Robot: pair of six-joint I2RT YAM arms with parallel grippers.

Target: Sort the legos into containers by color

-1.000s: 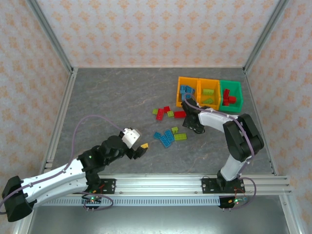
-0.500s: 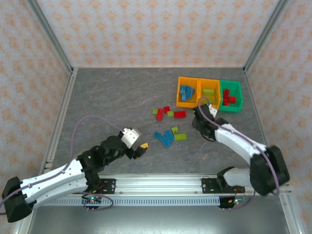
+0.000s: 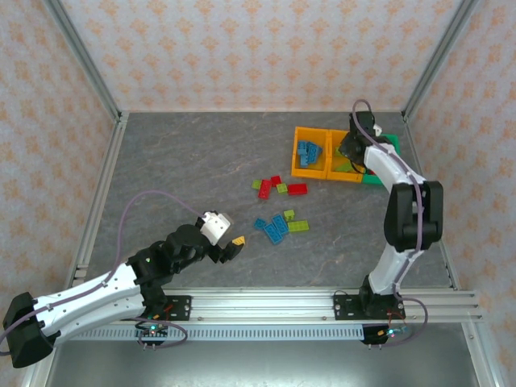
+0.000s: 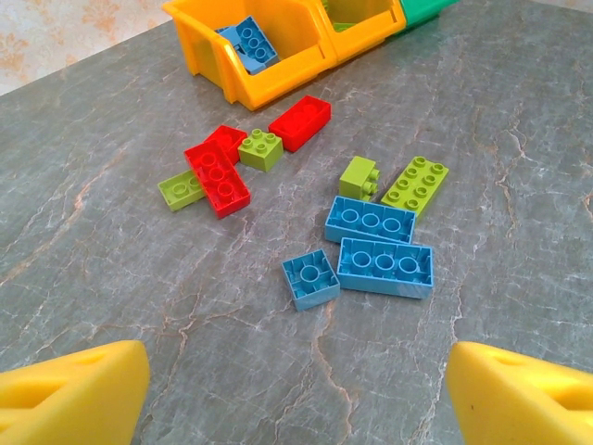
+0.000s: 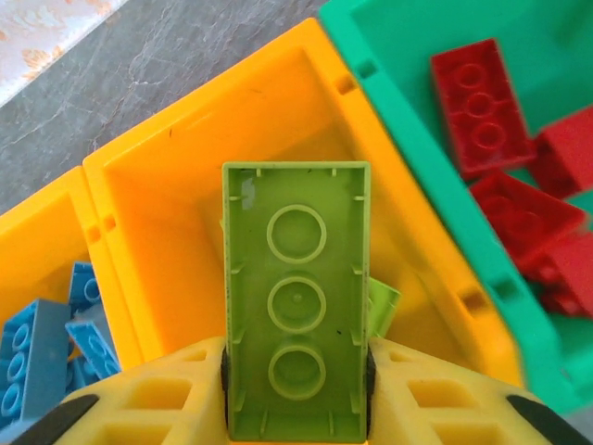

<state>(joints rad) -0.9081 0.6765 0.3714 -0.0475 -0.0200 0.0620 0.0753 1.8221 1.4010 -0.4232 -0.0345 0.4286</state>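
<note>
The right gripper (image 5: 296,375) pinches a lime green lego (image 5: 296,278) between its pads, the far end over the middle orange bin (image 5: 157,232). The green bin (image 5: 408,139) with red legos (image 5: 477,107) lies just beside. The left gripper (image 4: 296,389) is spread wide, with loose legos (image 4: 375,264) on the table (image 4: 519,139) ahead.

Pretty sure this is a robotics lab test cell, not anybody's home. The left arm (image 3: 105,290) and right arm (image 3: 407,214) are bolted to an aluminium rail (image 3: 266,300) at the table edge, with a cable (image 3: 153,193) looping loose. Aluminium extrusion posts (image 3: 85,58) frame flat wall panels (image 3: 258,48) printed like wallpaper, and the grey tabletop (image 3: 193,169) is a stone-look sheet.
</note>
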